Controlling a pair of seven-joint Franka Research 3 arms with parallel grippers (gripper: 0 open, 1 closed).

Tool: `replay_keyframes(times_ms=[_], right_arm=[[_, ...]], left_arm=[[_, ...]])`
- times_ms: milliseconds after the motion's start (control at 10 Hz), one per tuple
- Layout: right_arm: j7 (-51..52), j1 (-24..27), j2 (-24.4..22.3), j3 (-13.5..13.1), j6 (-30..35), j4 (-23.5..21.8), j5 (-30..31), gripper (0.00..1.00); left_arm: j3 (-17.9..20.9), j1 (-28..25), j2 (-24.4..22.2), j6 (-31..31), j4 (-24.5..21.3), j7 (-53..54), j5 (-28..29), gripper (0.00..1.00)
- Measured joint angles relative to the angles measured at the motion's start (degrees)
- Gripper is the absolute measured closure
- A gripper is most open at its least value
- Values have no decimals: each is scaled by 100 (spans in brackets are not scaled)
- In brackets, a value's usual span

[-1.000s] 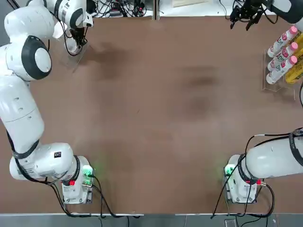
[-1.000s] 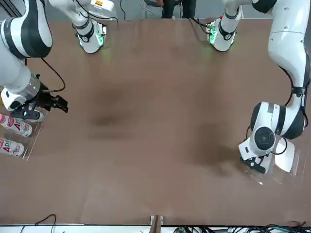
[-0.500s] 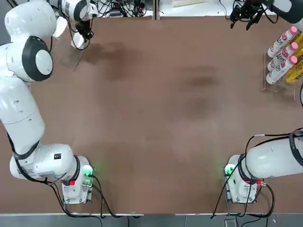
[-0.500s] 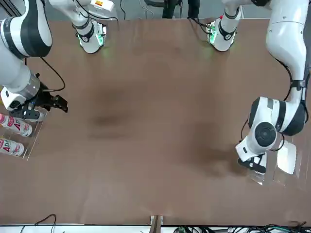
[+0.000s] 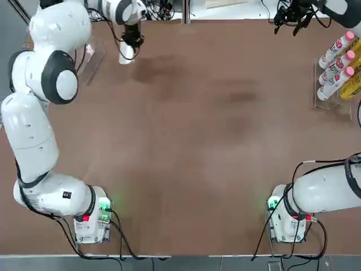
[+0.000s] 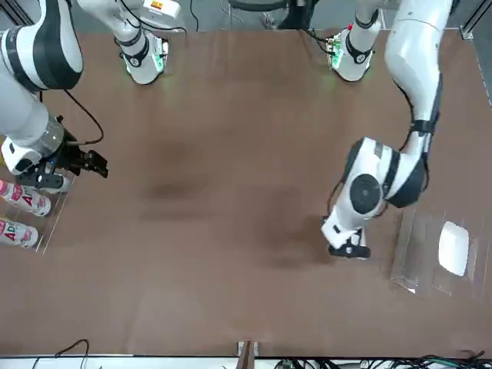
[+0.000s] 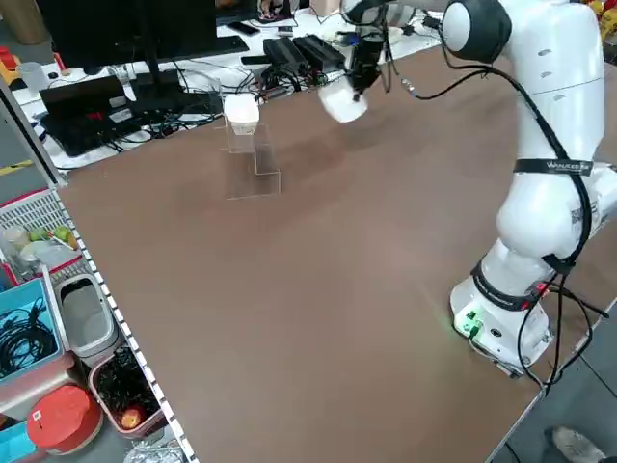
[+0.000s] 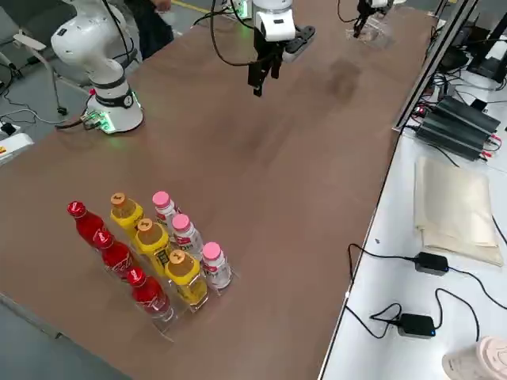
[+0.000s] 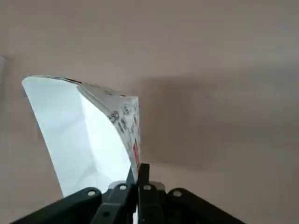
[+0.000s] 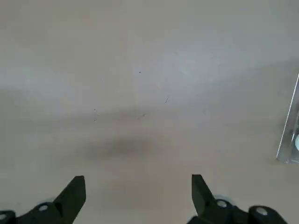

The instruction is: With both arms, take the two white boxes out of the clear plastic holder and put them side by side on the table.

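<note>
Left end effector (image 9: 138, 179) is clenched on a white box with rounded corners (image 9: 81, 137), held by one edge, out over the brown tabletop (image 6: 231, 200) beside the clear plastic holder (image 6: 415, 250). The other small white rounded-corner box (image 6: 453, 248) sits in the holder. Right end effector (image 10: 138, 189) is released, fingers wide, near the pink-capped white bottles (image 5: 336, 79), nothing between them.

Handling, my read: box looks light, thin-walled card or similar, printed on one side face. Smooth faces, so it may slip or swing about the pinch; squeeze too hard and the wall could crease. Pinch is at one edge only, so lower slowly and let the base touch down flat before letting go.

Second box: take it high on opposite sides, moderate force, pull straight up. Holder looks light and could lift or slide along if the box rubs its walls. Leave room beside the first box for placing.
</note>
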State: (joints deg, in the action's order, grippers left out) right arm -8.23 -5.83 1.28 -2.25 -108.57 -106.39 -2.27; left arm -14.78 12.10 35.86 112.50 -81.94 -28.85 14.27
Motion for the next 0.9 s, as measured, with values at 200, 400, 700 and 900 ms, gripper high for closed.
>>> replay_keyframes(times_ms=[200,400,700,900], right_arm=[[0,-5,-4,1,0,0,0,0],[0,-15,-10,4,-1,0,-2,0],[0,-51,-27,5,-1,0,-3,0],[0,-51,-54,-3,1,0,-3,0]], left_arm=[[-5,740,44,7,229,-890,-366,98],[-7,1572,299,100,558,-1662,-547,98],[3,2693,788,499,715,-1772,-767,98],[39,3078,1157,1151,746,-1792,-1334,98]])
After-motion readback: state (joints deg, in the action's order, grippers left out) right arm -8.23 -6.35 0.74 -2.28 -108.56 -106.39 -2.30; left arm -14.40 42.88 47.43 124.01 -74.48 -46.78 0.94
